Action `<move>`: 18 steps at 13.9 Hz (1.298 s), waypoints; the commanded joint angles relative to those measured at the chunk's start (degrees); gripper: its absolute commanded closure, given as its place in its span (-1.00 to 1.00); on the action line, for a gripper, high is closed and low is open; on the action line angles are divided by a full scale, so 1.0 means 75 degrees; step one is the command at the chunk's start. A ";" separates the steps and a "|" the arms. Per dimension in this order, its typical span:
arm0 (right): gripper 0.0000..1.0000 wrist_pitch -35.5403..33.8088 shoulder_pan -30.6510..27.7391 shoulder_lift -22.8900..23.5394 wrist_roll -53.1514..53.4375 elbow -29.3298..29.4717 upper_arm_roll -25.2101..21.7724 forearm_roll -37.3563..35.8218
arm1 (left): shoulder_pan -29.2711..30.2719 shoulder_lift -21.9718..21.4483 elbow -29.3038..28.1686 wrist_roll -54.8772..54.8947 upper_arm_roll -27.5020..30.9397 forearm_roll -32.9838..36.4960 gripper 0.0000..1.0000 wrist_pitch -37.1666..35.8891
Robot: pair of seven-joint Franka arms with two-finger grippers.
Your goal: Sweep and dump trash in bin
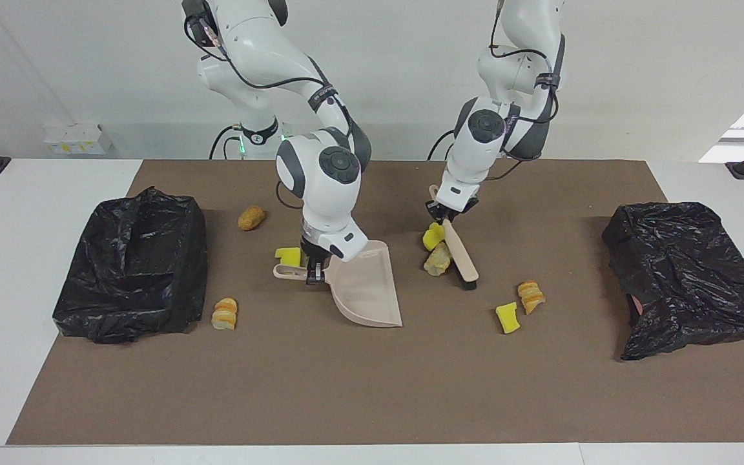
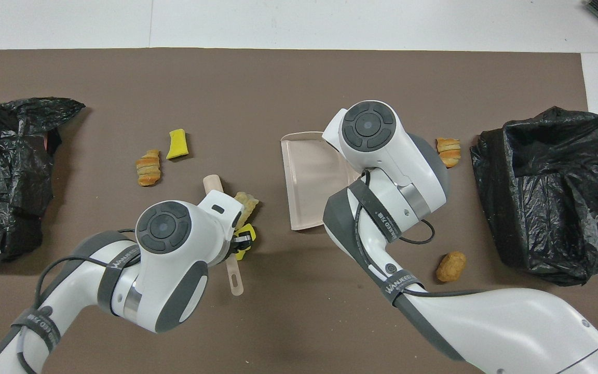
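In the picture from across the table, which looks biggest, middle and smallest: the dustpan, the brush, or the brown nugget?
Largest to smallest in the facing view:
1. dustpan
2. brush
3. brown nugget

Dustpan handle (image 1: 288, 271) under right wrist overhead.

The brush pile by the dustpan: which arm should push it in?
Left. Its gripper holds the brush against the pale lump and yellow chunk; the right gripper only steadies the dustpan.
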 commanded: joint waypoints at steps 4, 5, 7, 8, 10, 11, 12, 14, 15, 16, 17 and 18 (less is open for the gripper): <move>1.00 0.0222 -0.0045 -0.0196 -0.0049 -0.0410 0.0057 -0.0160 | -0.0729 0.0828 0.1212 0.0907 0.0080 -0.1503 1.00 0.0733; 1.00 0.0222 -0.0045 -0.0196 -0.0049 -0.0422 0.0057 -0.0160 | -0.0777 0.0840 0.1317 0.0919 0.0080 -0.1516 1.00 0.0793; 1.00 0.0222 -0.0045 -0.0219 -0.0049 -0.0410 0.0057 -0.0160 | -0.0766 0.0910 0.1598 0.0803 -0.0037 -0.1539 1.00 0.0805; 1.00 0.0222 -0.0045 -0.0220 -0.0049 -0.0410 0.0057 -0.0160 | -0.0742 0.0888 0.1668 0.0720 -0.0061 -0.1551 1.00 0.0782; 1.00 0.0222 -0.0045 -0.0220 -0.0049 -0.0410 0.0057 -0.0160 | -0.0556 0.0573 0.1693 0.0602 0.0044 -0.1540 1.00 0.0351; 1.00 0.0222 -0.0045 -0.0220 -0.0049 -0.0410 0.0057 -0.0160 | -0.0357 0.0467 0.1751 0.0649 0.0056 -0.1435 1.00 -0.0034; 1.00 0.0222 -0.0045 -0.0220 -0.0049 -0.0410 0.0057 -0.0160 | 0.0028 0.0442 0.1844 0.0707 0.0056 -0.1411 1.00 -0.0328; 1.00 0.0221 -0.0045 -0.0220 -0.0049 -0.0410 0.0057 -0.0160 | 0.0545 0.0454 0.2159 0.0743 0.0045 -0.0538 1.00 -0.0961; 1.00 0.0222 -0.0045 -0.0220 -0.0073 -0.0422 0.0057 -0.0160 | 0.0698 0.0512 0.2301 0.0801 0.0056 0.0072 1.00 -0.1208; 1.00 0.0210 -0.0045 -0.0220 -0.0073 -0.0422 0.0057 -0.0160 | 0.0885 0.0547 0.2337 0.0964 0.0056 0.0472 1.00 -0.1303; 1.00 0.0198 -0.0045 -0.0220 -0.0096 -0.0422 0.0057 -0.0160 | 0.1142 0.0548 0.2326 0.1325 0.0056 0.0650 1.00 -0.1339; 1.00 0.0198 -0.0056 -0.0220 -0.0236 -0.0433 0.0057 -0.0160 | 0.1493 0.0571 0.2325 0.1863 0.0056 0.0733 1.00 -0.1374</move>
